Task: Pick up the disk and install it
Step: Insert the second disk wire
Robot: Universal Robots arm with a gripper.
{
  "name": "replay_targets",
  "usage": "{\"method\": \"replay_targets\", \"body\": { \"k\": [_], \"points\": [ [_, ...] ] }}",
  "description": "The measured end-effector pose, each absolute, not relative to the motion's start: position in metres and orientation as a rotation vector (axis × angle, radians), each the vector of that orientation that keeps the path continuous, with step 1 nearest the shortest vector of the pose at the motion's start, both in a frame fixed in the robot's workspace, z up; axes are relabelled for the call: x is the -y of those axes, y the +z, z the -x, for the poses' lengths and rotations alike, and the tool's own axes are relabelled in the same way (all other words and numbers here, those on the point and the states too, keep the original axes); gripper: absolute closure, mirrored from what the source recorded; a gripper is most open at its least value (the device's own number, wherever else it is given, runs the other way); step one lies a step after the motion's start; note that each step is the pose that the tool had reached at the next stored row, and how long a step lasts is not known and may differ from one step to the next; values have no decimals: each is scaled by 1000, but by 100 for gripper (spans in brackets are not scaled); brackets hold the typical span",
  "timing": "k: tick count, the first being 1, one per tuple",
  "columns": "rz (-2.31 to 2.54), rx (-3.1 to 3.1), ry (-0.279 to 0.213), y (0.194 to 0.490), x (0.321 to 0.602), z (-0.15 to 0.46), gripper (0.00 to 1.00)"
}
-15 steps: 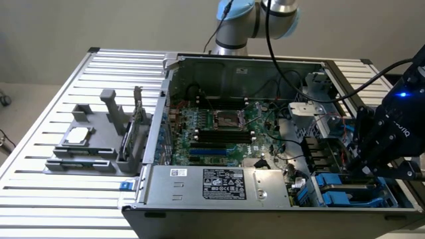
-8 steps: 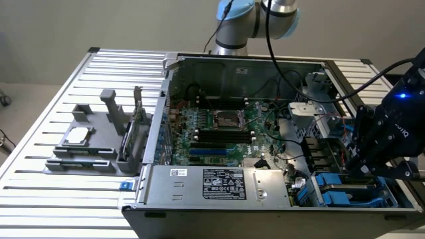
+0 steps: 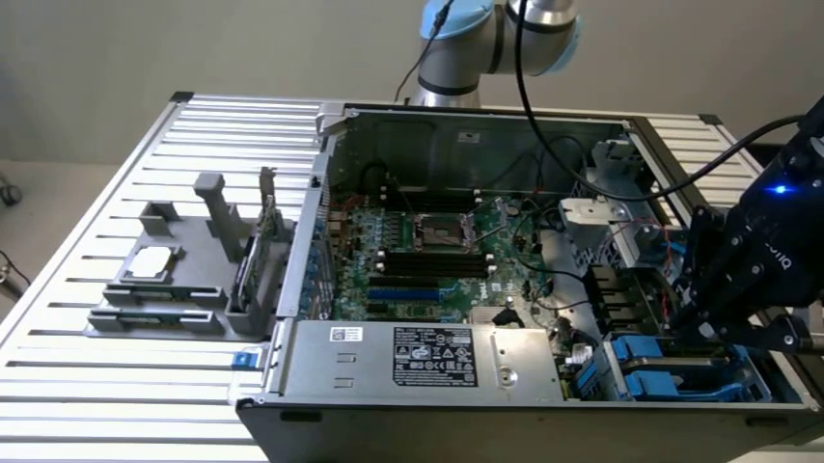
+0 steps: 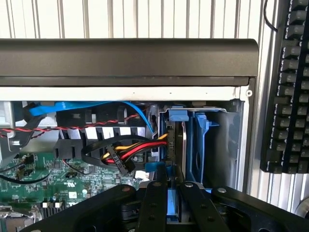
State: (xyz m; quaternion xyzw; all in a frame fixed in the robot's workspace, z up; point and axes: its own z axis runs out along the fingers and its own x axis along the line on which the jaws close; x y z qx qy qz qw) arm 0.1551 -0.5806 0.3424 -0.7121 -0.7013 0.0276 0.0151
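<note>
The disk (image 4: 176,140) stands on edge in the blue drive bay at the corner of the open computer case, seen edge-on with its blue carrier tab uppermost. My gripper (image 4: 173,188) is right over it, its black fingers (image 4: 155,203) close together with blue carrier plastic between them. In the exterior view the gripper (image 3: 705,328) reaches down into the drive bay (image 3: 650,367) at the case's near corner, on the exterior view's right, and hides most of the disk there.
Red, yellow and black power cables (image 4: 125,151) and a blue data cable (image 4: 137,113) run beside the bay. The case wall (image 4: 125,60) borders it, with a keyboard (image 4: 289,87) beyond. Motherboard (image 3: 425,251), power-supply box (image 3: 425,357) and grey fixture (image 3: 180,280) lie on the exterior view's left.
</note>
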Motion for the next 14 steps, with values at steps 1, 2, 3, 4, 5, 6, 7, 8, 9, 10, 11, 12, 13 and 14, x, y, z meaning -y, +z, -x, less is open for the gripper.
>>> {"method": "replay_targets", "body": {
  "k": [1,2,3,4,5,6,7,8,9,10,11,12,13,14],
  "points": [
    [2216,2182,86,342,581,-155,84],
    [2216,2182,86,342,581,-155,84],
    [2216,2182,86,342,581,-155,84],
    [2216,2182,86,342,581,-155,84],
    [2216,2182,86,342,582,-155,84],
    [2216,2182,86,342,582,-155,84],
    [2216,2182,85,342,582,-155,84],
    [2216,2182,85,342,582,-155,84],
    [2216,2182,85,342,583,-155,84],
    [2216,2182,85,342,583,-155,84],
    [2215,2182,85,341,583,-155,84],
    [2215,2182,84,341,583,-155,84],
    [2215,2181,83,341,584,-155,84],
    [2215,2181,83,341,584,-155,84]
  ]
}}
